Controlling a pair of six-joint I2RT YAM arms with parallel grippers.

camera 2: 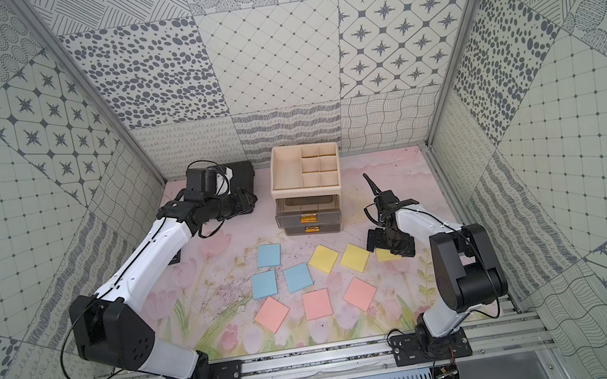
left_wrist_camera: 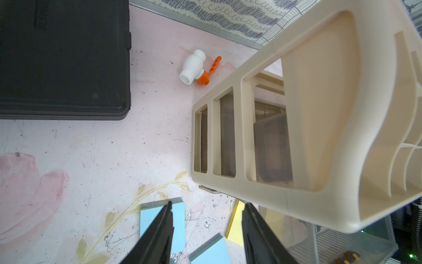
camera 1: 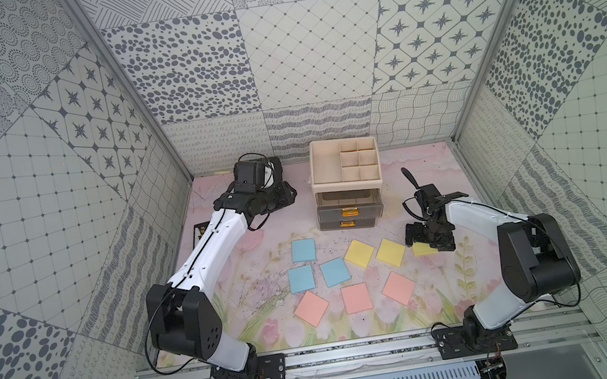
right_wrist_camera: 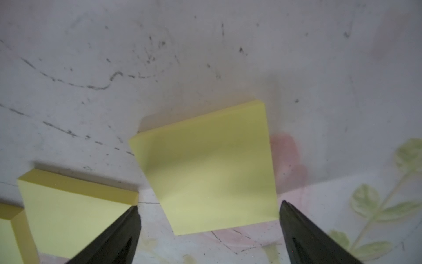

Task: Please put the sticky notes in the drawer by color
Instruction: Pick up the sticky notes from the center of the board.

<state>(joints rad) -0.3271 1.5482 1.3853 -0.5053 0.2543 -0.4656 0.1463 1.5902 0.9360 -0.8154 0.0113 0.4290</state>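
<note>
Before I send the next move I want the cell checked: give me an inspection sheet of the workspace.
Surface: floral mat, scuffed with dark marks.
Job's things: blue sticky notes, yellow sticky notes and pink sticky notes, three of each, flat on the mat; drawer cabinet at the back, its top drawer pulled out.
Clutter: black case; white valve with orange handle between the case and the cabinet.
Pincers: left pincer open, empty, beside the cabinet; right pincer open, tips either side of the end yellow note.
Cables: black cable loops on both arms, none across the notes.
Surroundings: patterned wall panels; metal rail in front.
</note>
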